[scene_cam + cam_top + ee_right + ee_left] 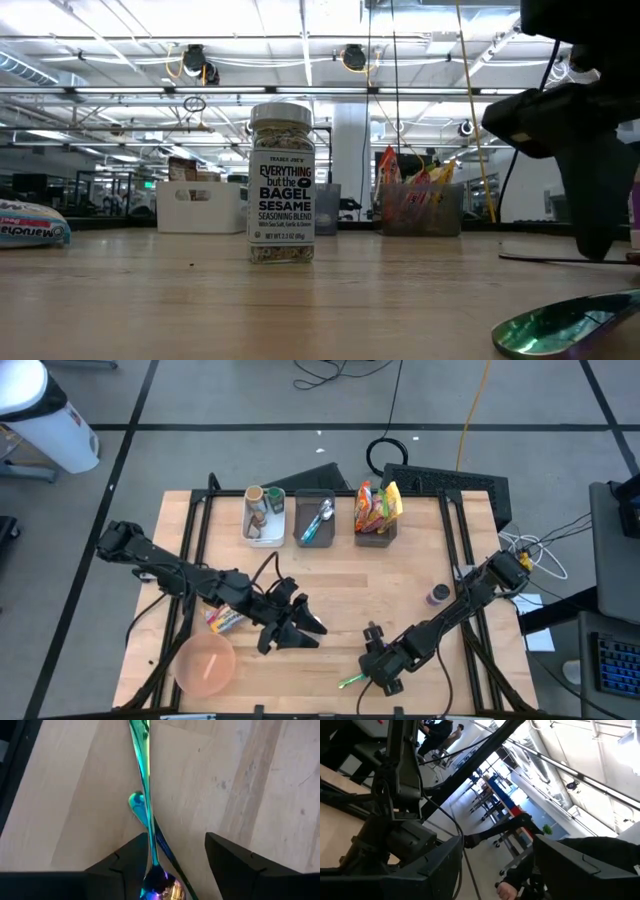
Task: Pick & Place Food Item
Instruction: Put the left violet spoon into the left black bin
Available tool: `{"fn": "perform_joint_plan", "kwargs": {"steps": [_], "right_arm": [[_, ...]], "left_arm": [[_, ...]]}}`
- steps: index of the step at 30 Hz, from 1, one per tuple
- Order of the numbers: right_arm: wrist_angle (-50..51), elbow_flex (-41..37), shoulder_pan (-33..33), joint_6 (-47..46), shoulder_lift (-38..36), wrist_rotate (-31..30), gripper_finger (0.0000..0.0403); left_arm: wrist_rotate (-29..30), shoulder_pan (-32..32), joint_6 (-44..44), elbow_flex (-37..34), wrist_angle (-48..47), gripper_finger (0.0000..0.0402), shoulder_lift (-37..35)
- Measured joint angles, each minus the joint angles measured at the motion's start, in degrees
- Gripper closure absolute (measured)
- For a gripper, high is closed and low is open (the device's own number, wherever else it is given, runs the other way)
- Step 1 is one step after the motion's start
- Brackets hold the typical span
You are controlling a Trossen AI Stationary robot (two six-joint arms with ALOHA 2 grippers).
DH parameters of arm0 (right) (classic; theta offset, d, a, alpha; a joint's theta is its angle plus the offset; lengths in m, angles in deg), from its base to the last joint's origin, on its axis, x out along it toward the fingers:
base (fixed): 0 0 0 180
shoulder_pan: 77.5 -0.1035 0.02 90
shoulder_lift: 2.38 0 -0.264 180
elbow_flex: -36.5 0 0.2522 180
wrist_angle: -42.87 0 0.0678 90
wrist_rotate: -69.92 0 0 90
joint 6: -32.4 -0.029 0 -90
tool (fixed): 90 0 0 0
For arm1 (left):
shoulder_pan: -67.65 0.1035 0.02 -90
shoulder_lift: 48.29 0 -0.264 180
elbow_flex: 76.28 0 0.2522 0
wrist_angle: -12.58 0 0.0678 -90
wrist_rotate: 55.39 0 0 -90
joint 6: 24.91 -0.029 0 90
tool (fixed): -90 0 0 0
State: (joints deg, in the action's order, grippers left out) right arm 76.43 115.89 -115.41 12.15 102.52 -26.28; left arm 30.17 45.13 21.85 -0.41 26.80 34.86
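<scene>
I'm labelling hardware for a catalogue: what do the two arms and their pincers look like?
Both arms are matte black, built of slim jointed links with dark cables running along them. The left pincer and right pincer each end in two broad, flat black fingers. No markings are visible.

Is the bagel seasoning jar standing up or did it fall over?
Standing up. The seasoning jar sits upright on the table, lid on top, label reading straight.

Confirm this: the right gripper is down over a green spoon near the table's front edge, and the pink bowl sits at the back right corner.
One detail is wrong. The pink bowl sits at the front left corner, not the back right; the high view shows it. The rest holds: the right gripper is down over the green spoon near the table's front edge.
</scene>
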Motion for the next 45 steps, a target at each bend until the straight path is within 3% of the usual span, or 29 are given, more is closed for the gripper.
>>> {"fn": "perform_joint_plan", "kwargs": {"steps": [8,25,45], "right_arm": [[0.14,-1.52,-0.2,0.23,0.02,0.49,0.0282],[-1.68,-2.69,-0.44,-1.56,-0.07,1.7,0.0393],[2.83,-2.62,1.41,-1.47,-6.71,1.92,0.0399]], "left_arm": [[-0.02,-0.02,0.99,0.0,-0.06,0.0147,0.0],[-0.04,-0.02,1.02,-0.01,-1.28,0.0147,0.0],[0.0,0.04,0.22,-0.02,-1.25,0.0147,0.0]]}}
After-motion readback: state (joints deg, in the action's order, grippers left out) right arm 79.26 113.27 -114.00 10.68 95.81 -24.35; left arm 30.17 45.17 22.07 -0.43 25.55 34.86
